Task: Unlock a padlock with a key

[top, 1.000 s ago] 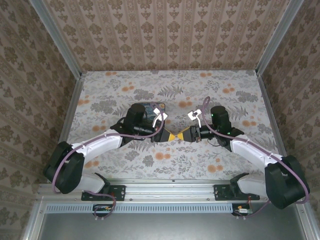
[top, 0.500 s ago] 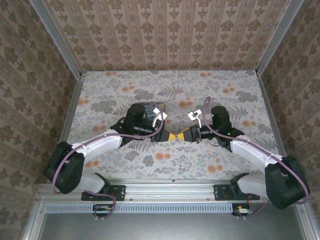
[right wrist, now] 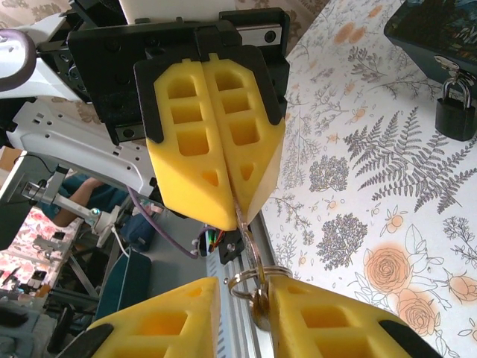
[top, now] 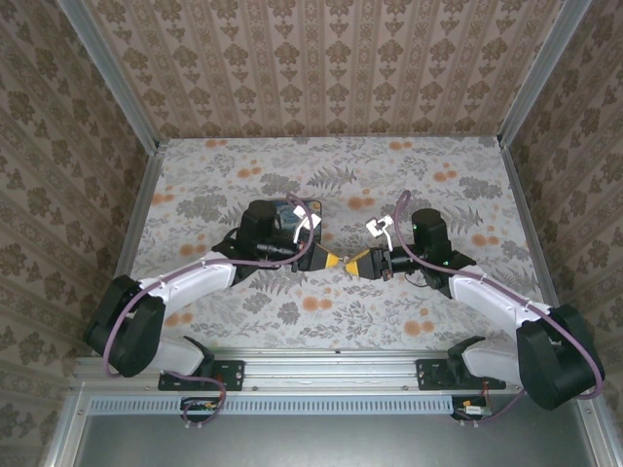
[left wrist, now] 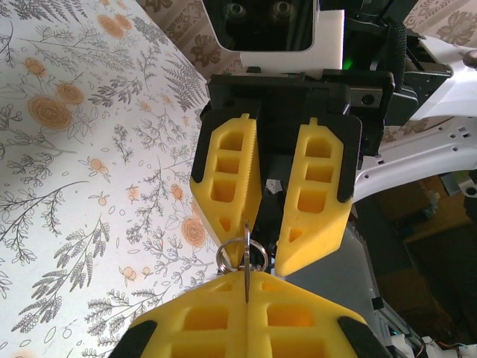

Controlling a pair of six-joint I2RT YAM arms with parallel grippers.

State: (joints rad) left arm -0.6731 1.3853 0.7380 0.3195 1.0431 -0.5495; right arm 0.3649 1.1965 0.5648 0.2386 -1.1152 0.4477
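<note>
- On the near side of the dark-blue box printed with a swirling painting [right wrist: 436,30], the left gripper [left wrist: 246,287] is pinching the tiny slim key [left wrist: 246,276], its yellow fingers pressed fully together.
- Meeting it tip to tip, the right gripper [right wrist: 250,294] is standing slightly apart around the key's thin metal ring [left wrist: 223,261]; whether it is gripping the ring is unclear.
- The tiny dark padlock [right wrist: 455,118] is hanging by its shackle from the metal hasp on the box.
</note>
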